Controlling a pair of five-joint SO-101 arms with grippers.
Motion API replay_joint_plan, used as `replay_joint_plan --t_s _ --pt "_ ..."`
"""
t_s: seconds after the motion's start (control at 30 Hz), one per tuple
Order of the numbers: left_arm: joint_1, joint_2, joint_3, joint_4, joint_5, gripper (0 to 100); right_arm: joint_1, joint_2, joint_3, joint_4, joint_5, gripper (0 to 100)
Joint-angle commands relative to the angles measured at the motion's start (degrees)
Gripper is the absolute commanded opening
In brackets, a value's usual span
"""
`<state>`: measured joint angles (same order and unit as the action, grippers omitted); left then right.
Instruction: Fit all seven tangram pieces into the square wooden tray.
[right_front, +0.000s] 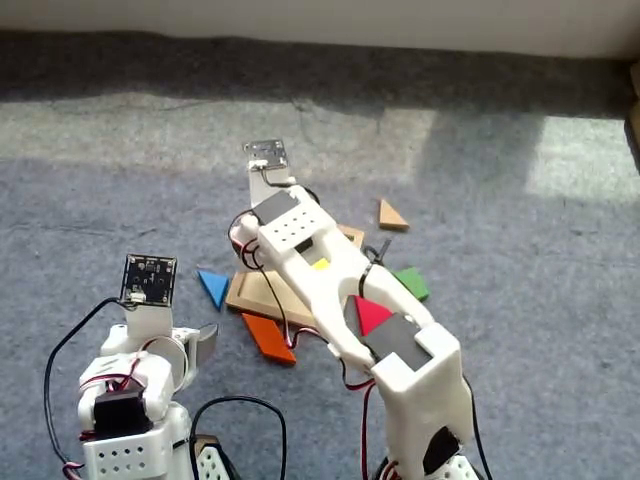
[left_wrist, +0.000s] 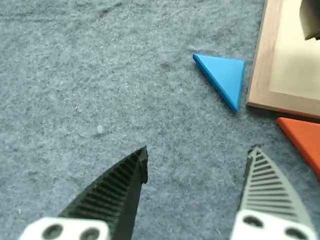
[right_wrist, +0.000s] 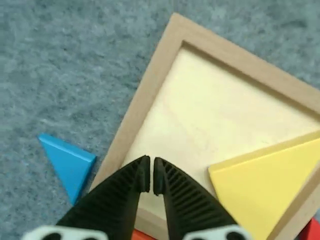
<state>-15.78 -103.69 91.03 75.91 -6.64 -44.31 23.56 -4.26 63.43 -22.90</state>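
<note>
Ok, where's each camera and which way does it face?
High view: fixed above, looking down on both arms and the tray.
Left wrist view: on that wrist, looking down past the open left tool at the blue triangle.
Right wrist view: on that wrist, looking down past the shut right tool into the tray.
All share the blue triangle and tray.

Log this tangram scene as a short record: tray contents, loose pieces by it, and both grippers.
Tray: square wooden tray, yellow triangle piece inside
Beside tray: blue triangle piece and flat orange piece on grey carpet
Left gripper: open, above bare carpet near the blue triangle
Right gripper: shut, empty, over the tray floor
</note>
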Motion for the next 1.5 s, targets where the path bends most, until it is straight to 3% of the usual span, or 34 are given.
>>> replay_joint_plan --t_s 0.0,0.37,0.67,0.97,1.13,1.3,1.47 --pt "-0.57 -0.31 -1.19 0.0 -0.35 31 -0.75 -0.31 -1.8 -0.92 1.05 1.4" --pt "-0.57 -0.31 -1.19 0.0 -0.35 31 8.66 3.47 -1.19 2.59 1.41 1.4" --pt "-0.48 -0.31 -1.19 0.0 -0.35 31 8.92 -0.92 -7.87 15.52 1.49 1.3" --pt "-0.48 -0.31 -1.19 0.0 -0.35 31 9.27 -20.88 -9.71 25.36 1.58 0.6" --pt "-0.57 -0.31 -1.27 0.0 -0.35 31 11.82 -34.07 -0.84 30.2 1.58 0.6" --pt "-0.57 -0.4 -1.89 0.0 -0.35 31 18.77 -47.52 12.26 29.41 1.93 0.6" --pt "-0.57 -0.4 -4.44 0.09 -0.26 29 27.65 -61.67 25.8 25.8 11.25 0.6"
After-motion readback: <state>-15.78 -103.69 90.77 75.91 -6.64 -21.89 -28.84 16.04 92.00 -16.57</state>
